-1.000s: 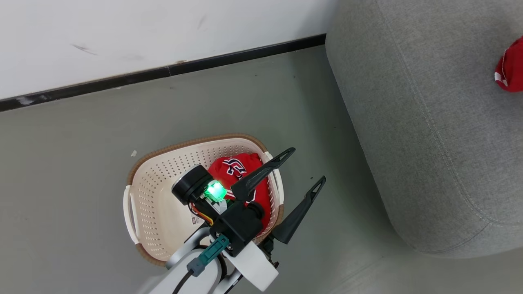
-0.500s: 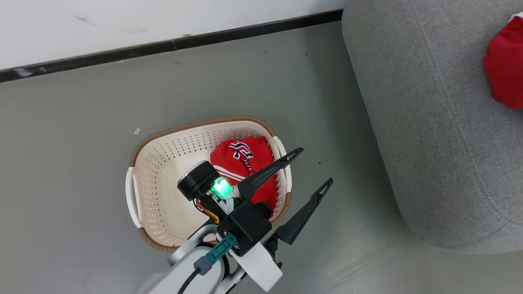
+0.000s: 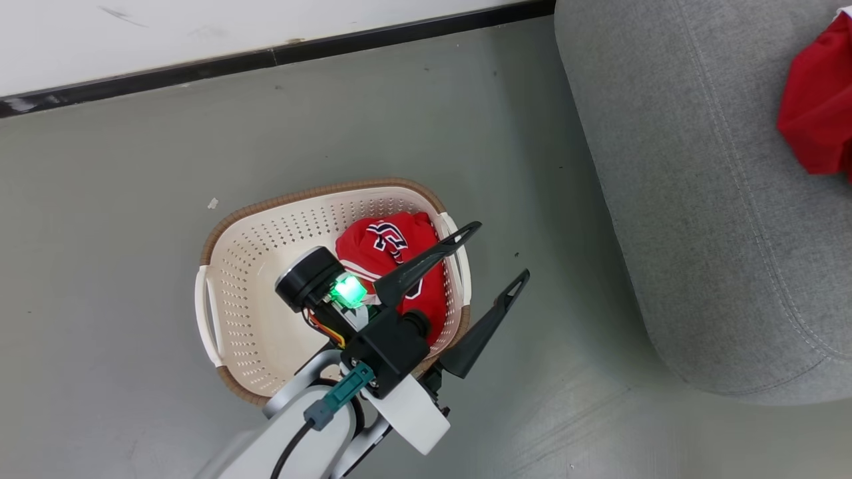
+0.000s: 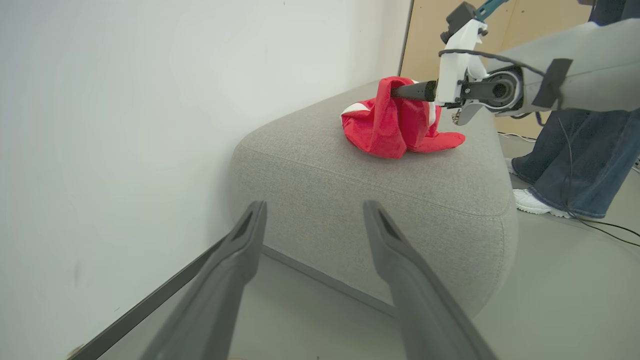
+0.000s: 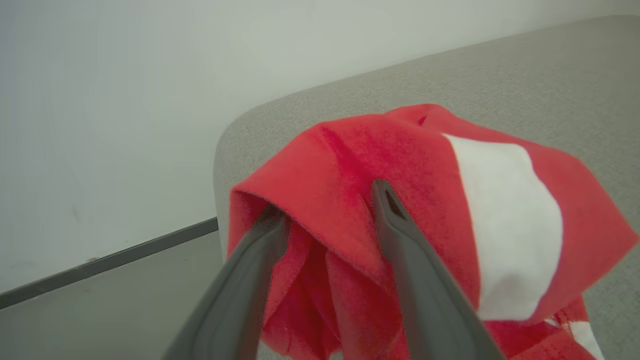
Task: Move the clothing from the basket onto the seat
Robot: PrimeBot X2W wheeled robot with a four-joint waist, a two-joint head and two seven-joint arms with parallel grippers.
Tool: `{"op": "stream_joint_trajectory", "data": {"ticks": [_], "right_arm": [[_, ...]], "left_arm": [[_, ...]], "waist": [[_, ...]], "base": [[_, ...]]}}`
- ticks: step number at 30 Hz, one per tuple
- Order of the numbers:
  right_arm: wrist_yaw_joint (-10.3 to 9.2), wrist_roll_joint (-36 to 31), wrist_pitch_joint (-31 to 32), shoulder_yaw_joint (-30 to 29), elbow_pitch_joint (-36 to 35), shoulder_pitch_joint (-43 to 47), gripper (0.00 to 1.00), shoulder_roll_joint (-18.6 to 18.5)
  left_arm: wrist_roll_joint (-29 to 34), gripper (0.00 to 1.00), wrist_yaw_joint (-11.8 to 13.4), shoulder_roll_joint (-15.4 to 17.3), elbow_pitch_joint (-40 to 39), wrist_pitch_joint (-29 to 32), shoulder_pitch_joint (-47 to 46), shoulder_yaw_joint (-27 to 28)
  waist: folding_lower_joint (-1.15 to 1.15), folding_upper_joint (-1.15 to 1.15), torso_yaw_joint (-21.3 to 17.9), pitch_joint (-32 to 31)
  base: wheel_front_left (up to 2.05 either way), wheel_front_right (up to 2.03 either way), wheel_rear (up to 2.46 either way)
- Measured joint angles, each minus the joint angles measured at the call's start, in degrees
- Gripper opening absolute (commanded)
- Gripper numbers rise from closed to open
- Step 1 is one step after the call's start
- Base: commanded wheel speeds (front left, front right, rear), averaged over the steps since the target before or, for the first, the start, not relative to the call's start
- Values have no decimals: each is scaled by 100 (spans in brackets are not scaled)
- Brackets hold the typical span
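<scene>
**Inspector A:** Head view first. Any writing?

**Inspector B:** Black-and-white lettering on the red garment (image 3: 383,243), which is bunched at the right end of the basket (image 3: 319,193). I cannot read it. The basket is oval, of cream perforated plastic with a brown woven-look rim, and sits on the smooth grey floor (image 3: 133,279). The left tool (image 3: 500,249) hangs above its right rim, fingers spread, holding nothing. The second garment (image 3: 815,120) lies on the sofa (image 3: 699,199), which has grey woven upholstery, a rounded corner and a stitched seam.

**Inspector A:** Left wrist view?

**Inspector B:** The left tool's fingers are wide apart. The right tool (image 4: 406,91) reaches into the second garment, which rests on the sofa top. A person's leg (image 4: 575,150) in blue denim stands beyond, with a white shoe (image 4: 530,200).

**Inspector A:** Right wrist view?

**Inspector B:** The right tool's fingers are parted, not clenched. Soft red cloth with a white patch drapes over their tips.
</scene>
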Motion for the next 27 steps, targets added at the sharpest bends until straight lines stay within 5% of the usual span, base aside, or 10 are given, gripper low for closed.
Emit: {"op": "stream_joint_trajectory", "data": {"ticks": [13,27], "right_arm": [[0,-240,-19,330,-1085,513,100,261],[0,-545,-26,405,-2316,1045,100,402]], "left_arm": [[-51,100,64,122,313,-196,1,312],[-365,100,491,212,759,-533,211,1045]], "waist": [[0,0,-143,-167],[0,0,-196,-574]], "base": [[0,0,0],[0,0,0]]}}
